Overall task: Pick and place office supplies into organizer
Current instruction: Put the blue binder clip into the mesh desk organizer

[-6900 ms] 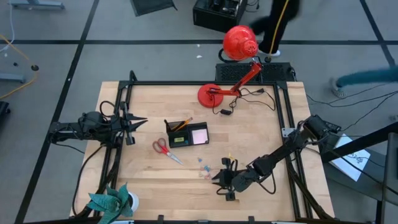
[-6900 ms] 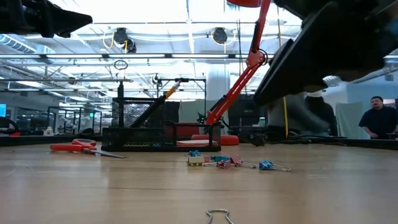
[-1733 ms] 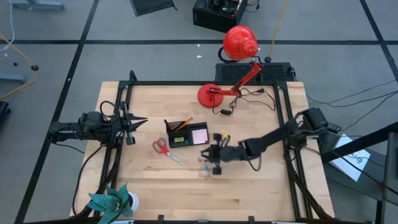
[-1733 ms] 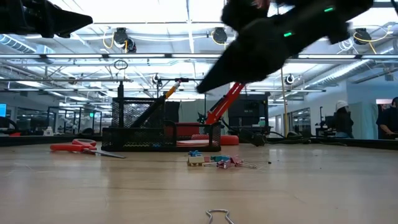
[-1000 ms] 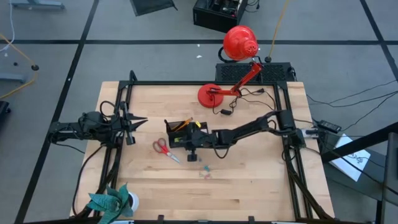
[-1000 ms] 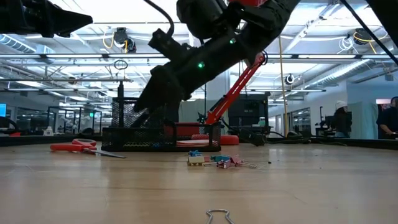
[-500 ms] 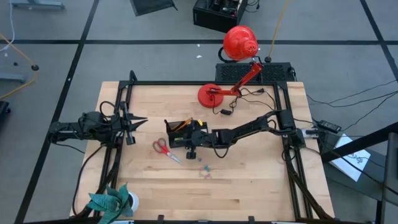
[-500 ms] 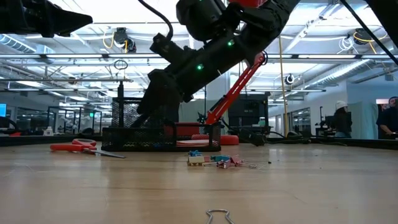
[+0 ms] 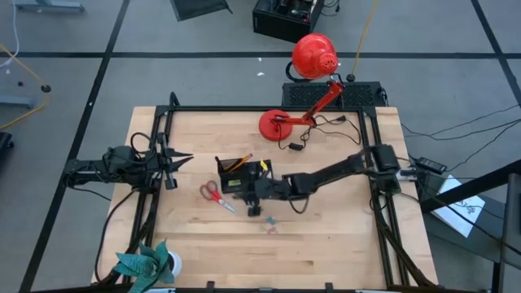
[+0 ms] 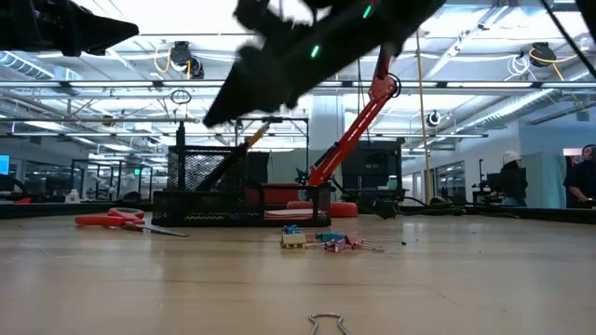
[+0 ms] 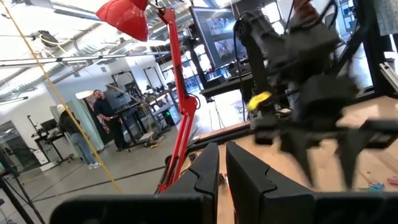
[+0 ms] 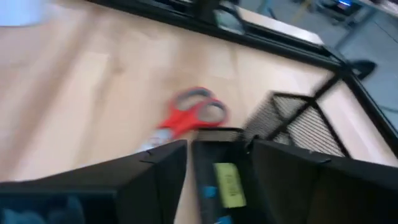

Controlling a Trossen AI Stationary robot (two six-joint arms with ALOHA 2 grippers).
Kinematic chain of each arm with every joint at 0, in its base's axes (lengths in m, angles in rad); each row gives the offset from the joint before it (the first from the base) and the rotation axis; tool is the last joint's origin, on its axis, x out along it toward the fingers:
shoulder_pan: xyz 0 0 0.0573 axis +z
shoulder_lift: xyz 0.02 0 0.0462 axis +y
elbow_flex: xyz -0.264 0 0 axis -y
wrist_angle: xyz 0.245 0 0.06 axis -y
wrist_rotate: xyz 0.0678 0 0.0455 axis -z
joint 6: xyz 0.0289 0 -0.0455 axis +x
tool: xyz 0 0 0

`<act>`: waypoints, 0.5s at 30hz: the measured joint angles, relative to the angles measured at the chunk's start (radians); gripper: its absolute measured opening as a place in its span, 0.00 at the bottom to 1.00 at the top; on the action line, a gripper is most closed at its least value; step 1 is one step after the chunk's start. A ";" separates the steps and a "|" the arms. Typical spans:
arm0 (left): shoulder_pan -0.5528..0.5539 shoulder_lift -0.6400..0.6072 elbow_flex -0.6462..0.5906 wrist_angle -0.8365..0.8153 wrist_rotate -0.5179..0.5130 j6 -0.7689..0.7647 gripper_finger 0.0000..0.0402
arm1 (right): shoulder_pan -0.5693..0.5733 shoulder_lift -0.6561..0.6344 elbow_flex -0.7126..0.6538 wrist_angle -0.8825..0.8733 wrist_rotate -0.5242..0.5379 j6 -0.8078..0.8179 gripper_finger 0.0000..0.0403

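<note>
The black mesh organizer [image 9: 244, 175] stands mid-table and holds an orange pencil [image 9: 240, 163] and a pink notepad [image 9: 261, 176]. My right gripper [image 12: 219, 155] hangs open above its near side, touching nothing. Between the fingers I look down into a compartment where a yellow bit [image 12: 229, 182] and a blue bit [image 12: 208, 193] lie. Red-handled scissors [image 9: 213, 194] lie flat on the table left of the organizer. Small coloured clips [image 10: 326, 240] lie on the wood nearer the front. My left gripper [image 9: 171, 167] waits shut at the table's left side.
A red desk lamp stands with its base [image 9: 275, 124] at the far edge and its head [image 9: 313, 55] beyond the table. A teal plant [image 9: 146, 264] sits at the near left corner. A bare wire clip [image 10: 326, 323] lies close to the front edge.
My right gripper has risen a little and moved left and farther in, from near the loose clips to over the organizer's near side, and its fingers have spread apart. The organizer, scissors and loose clips have stayed where they were.
</note>
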 joint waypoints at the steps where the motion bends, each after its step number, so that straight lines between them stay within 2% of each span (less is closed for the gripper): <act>1: 0.000 0.000 0.000 0.001 0.000 0.000 0.09 | 0.019 -0.016 0.000 -0.028 0.000 -0.004 0.40; 7: 0.000 0.000 0.000 0.000 0.000 0.000 0.09 | 0.135 -0.057 0.000 -0.132 0.001 -0.013 0.20; 11: 0.000 0.000 0.000 0.001 0.001 -0.008 0.09 | 0.193 -0.056 0.000 -0.190 0.003 0.050 0.03; 15: 0.000 0.000 0.000 0.001 0.001 -0.013 0.09 | 0.230 -0.056 -0.016 -0.242 0.078 0.140 0.03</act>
